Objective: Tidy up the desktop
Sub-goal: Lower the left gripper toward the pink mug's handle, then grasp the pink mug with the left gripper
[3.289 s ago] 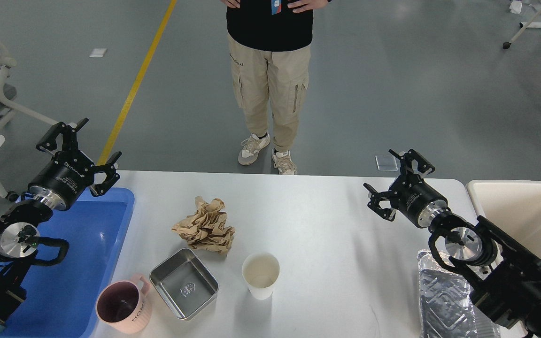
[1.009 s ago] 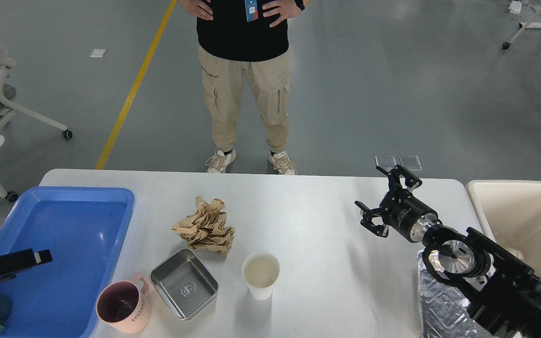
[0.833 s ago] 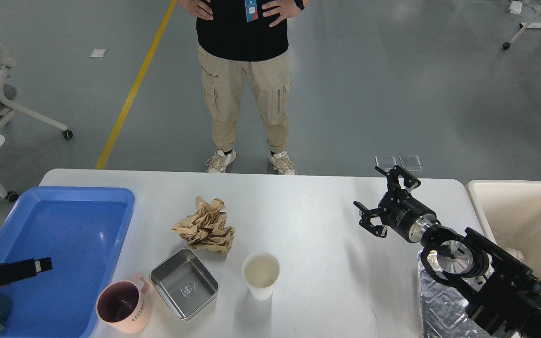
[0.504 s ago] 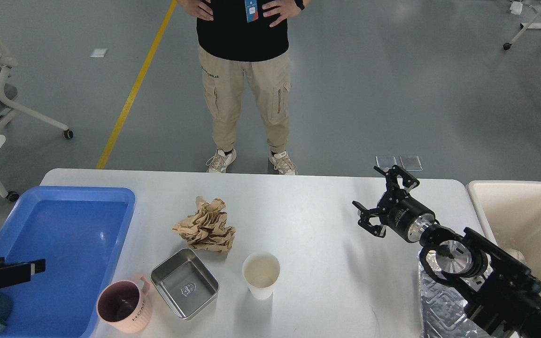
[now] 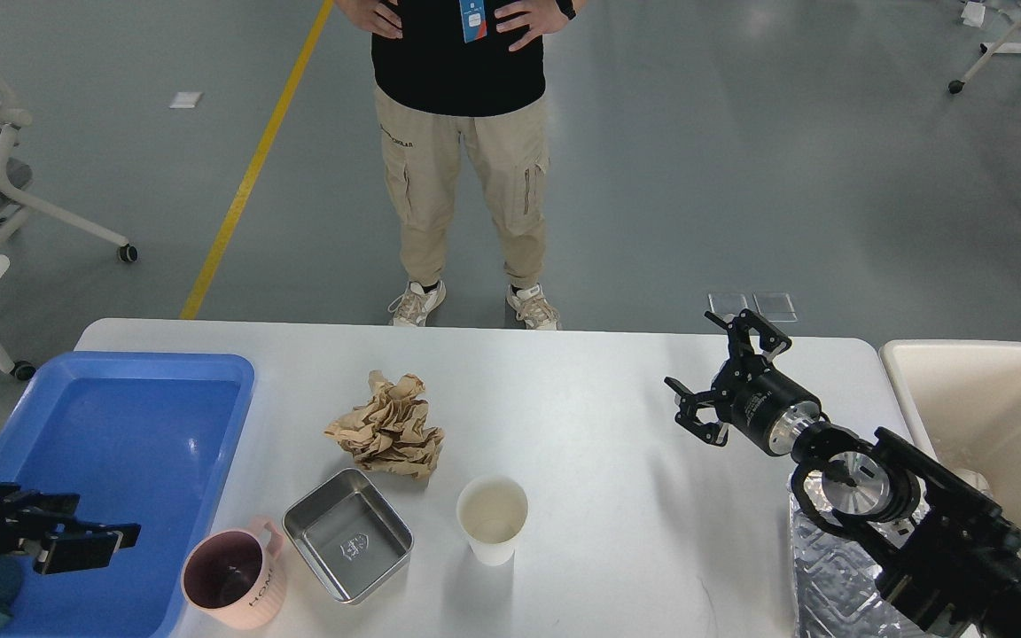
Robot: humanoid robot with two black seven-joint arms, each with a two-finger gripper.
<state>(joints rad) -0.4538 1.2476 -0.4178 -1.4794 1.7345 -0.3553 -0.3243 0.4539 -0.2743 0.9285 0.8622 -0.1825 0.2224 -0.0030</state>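
Observation:
The white desktop (image 5: pixel 581 416) holds a crumpled brown paper ball (image 5: pixel 386 425), a square steel tray (image 5: pixel 348 534), a white paper cup (image 5: pixel 492 518) and a pink mug (image 5: pixel 231 580). A crinkled foil container (image 5: pixel 834 576) lies at the front right, partly under my right arm. My right gripper (image 5: pixel 716 374) is open and empty, hovering above the right part of the desktop, apart from everything. My left gripper (image 5: pixel 76 542) is low at the left edge over the blue tray, left of the pink mug; it is dark and its fingers can be told apart.
A blue plastic tray (image 5: pixel 134 372) sits at the left end of the desktop. A beige bin (image 5: pixel 989 416) stands beside the right end. A person (image 5: pixel 466 133) stands just beyond the far edge. A chair base (image 5: pixel 50 221) is at the far left.
My left arm has dropped from high over the blue tray's far corner to low at the left edge. My right gripper has shifted slightly left. The person has stepped to the left.

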